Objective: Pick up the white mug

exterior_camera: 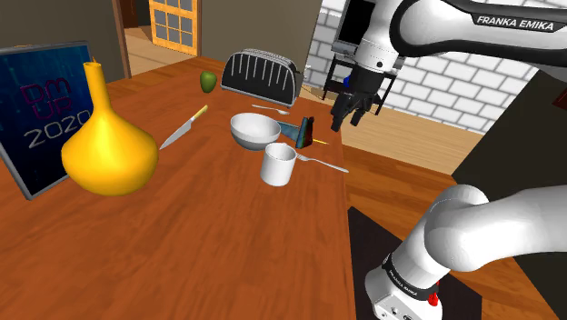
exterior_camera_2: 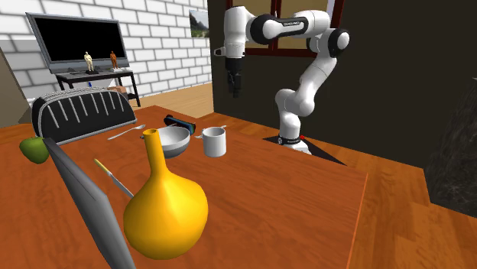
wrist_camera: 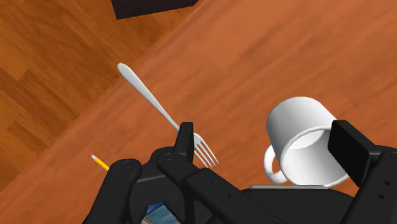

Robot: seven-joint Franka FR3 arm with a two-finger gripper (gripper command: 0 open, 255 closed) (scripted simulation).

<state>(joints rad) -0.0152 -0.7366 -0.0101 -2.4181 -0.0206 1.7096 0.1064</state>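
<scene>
End effector (exterior_camera: 350, 114) hangs released, fingers apart, above the bench (exterior_camera: 209, 245)
The white mug (exterior_camera: 279, 165) stands upright near the bench's right edge in the shoulder view, just beside a white bowl (exterior_camera: 254, 130) and a fork (exterior_camera: 324, 165).

A home: dining space opening onto a lounge
A wooden tabletop (exterior_camera: 209, 255) carries a toaster (exterior_camera: 262, 73); near the toaster sit a bowl (exterior_camera: 254, 132), white mug (exterior_camera: 278, 165) and fork (exterior_camera: 323, 164); beyond the toaster, a television (exterior_camera_2: 76, 42) stands against a white brick wall (exterior_camera_2: 160, 46)
</scene>
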